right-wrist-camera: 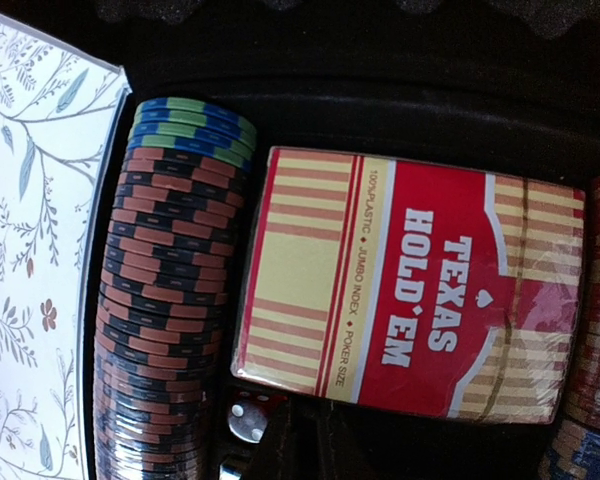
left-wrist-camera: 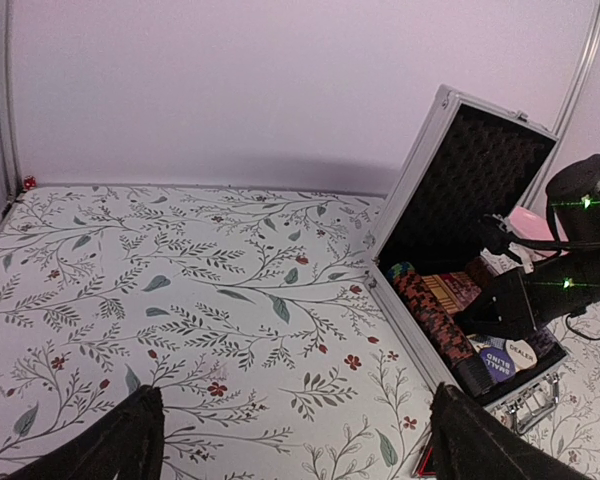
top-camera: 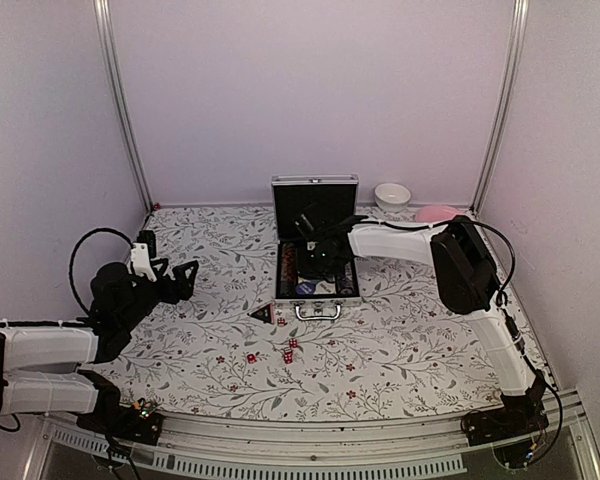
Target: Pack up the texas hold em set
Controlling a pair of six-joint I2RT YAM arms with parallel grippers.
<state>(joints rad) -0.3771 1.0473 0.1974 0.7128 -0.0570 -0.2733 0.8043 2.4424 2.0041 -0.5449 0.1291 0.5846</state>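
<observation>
Left claw nearest, over the near-left of the table. Fingers spread wide, nothing between them. It hovers above the floral cloth and faces the case. The arm is folded along the left edge.

Loose pieces by the middle of the near edge:
- Red dice are scattered, apart from one another.
- Black triangle lies flat, just beside the case's near-left corner.
- A small red piece sits just right of the triangle, too small to tell.

Case stands mid-table toward the far edge, open. Lid is upright on the far side, lined with black foam. Handle is on the near side, toward the dice.

Contents:
- Chips stand on edge in a row along the left wall, mostly red-brown and black, a few blue and green at the far end.
- Pack lies flat in the middle compartment, "Texas Hold'em" on its face.
- A second chip row runs along the right wall, only partly in view.
- Two discs sit at the near end, marked "Small Blind" and "Dealer".
- One die lies inside, at the pack's near side, between pack and left chip row.

Right claw reaches down into the case over the pack, fingers closed together. The die lies just beside the fingertips; contact cannot be told.

Far-right corner: white bowl and pink plate, near each other, apart from the case.
</observation>
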